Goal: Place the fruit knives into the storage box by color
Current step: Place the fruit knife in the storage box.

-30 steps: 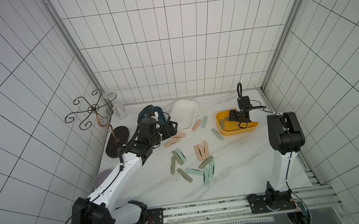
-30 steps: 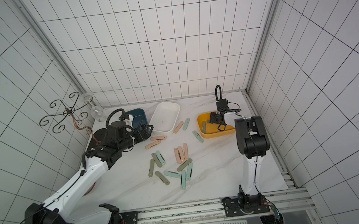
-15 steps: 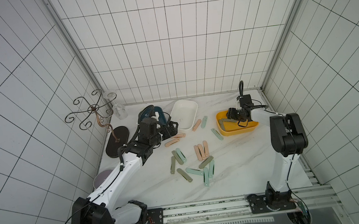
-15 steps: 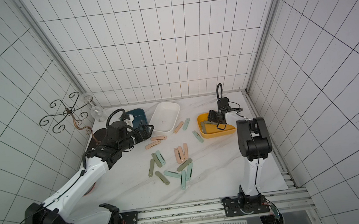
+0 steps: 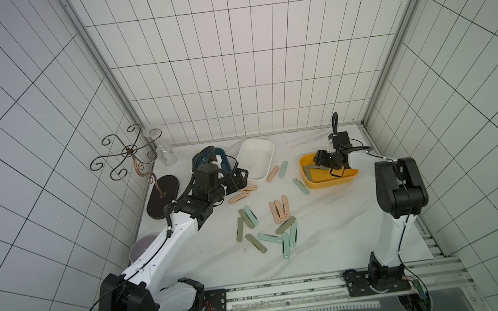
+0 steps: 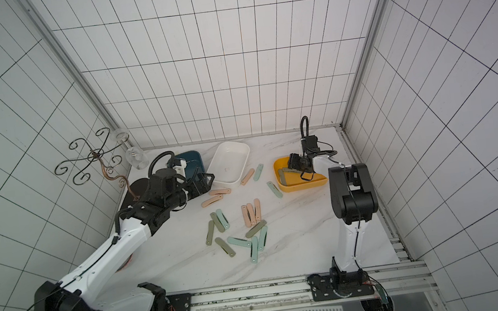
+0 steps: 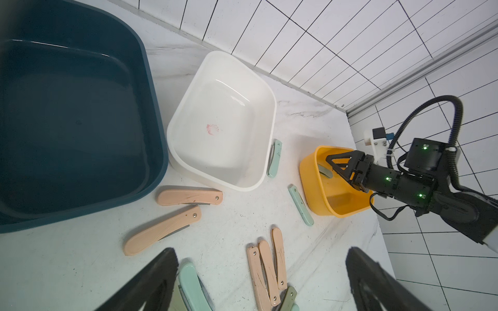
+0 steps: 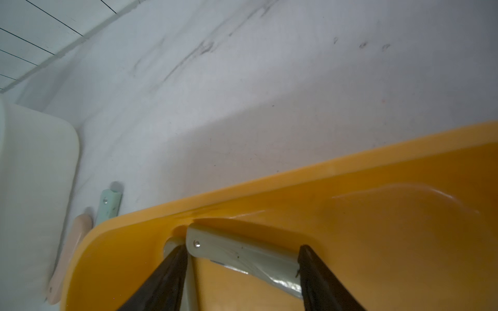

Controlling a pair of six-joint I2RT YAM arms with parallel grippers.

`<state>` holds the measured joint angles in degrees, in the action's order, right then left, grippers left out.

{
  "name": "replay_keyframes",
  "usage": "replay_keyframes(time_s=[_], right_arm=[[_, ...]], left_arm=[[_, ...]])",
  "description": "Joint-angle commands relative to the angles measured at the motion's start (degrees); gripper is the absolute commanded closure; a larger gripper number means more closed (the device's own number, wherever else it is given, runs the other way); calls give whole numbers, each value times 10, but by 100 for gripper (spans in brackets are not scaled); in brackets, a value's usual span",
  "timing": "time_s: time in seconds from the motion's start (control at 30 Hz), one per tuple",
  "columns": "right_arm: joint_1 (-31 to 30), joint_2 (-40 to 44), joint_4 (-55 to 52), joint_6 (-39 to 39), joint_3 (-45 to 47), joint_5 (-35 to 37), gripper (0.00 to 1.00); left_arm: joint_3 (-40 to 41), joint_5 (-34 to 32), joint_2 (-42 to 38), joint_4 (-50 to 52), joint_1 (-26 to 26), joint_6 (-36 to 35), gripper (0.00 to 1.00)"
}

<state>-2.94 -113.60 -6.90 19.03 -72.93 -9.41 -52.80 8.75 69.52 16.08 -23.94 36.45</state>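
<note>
Several fruit knives lie loose on the marble: two peach ones [image 7: 172, 229] by the dark blue box [image 7: 151, 107], three peach ones [image 5: 280, 210] side by side, and mint and olive ones [image 5: 270, 237] in a heap. My left gripper [image 7: 261, 250] hangs open over the peach ones, beside the white box [image 7: 269, 121]; it also shows in a top view [image 5: 239, 181]. My right gripper [image 8: 244, 250] is open inside the yellow box [image 8: 269, 185], with an olive-grey knife [image 8: 237, 255] lying across the gap just beyond its fingertips. A second olive knife [image 8: 172, 245] sits behind one finger.
A peach knife [image 5: 272, 172] and a mint knife [image 5: 282, 169] lie against the white box, and another mint one [image 5: 301, 186] lies beside the yellow box [image 5: 312, 184]. A scrolled metal stand [image 5: 126, 152] with a wine glass [image 5: 166, 153] stands at the back left.
My right gripper has narrowed a little and shifted slightly inside the yellow box. The left arm has stayed in place.
</note>
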Motion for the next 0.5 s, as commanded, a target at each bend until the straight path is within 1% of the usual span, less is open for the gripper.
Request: replay_keyframes(time_s=[0.0,0.17,0.47], right_arm=[[2,-21,-14,-12,-67,9,33],[4,-26,-17,-9,-67,-3,35],[3,-1,-6,7,-12,-31,37]], left_arm=[[-8,-10,-2,-10,-1,-1,3],[-8,-10,1,-10,-1,0,3],[-6,-8,2,-11,-3,4,3]])
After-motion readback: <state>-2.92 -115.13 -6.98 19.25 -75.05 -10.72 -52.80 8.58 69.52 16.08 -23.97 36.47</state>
